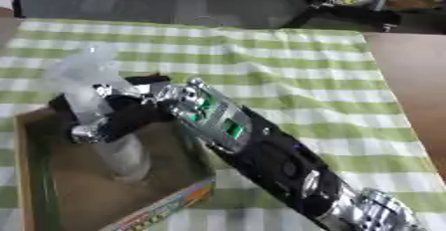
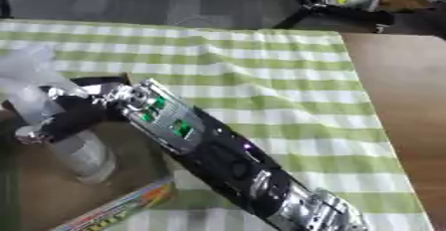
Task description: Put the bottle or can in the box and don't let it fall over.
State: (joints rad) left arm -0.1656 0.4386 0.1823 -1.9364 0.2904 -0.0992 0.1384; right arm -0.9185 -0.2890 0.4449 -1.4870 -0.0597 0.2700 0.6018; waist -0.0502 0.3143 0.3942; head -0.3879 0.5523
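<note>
clear plastic bottle (image 1: pixel 97 110), tilted, blurred

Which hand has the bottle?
The right hand: its arm comes in from lower right and its fingers curl round the clear bottle, base down inside the box. The left hand shows in neither view.
</note>
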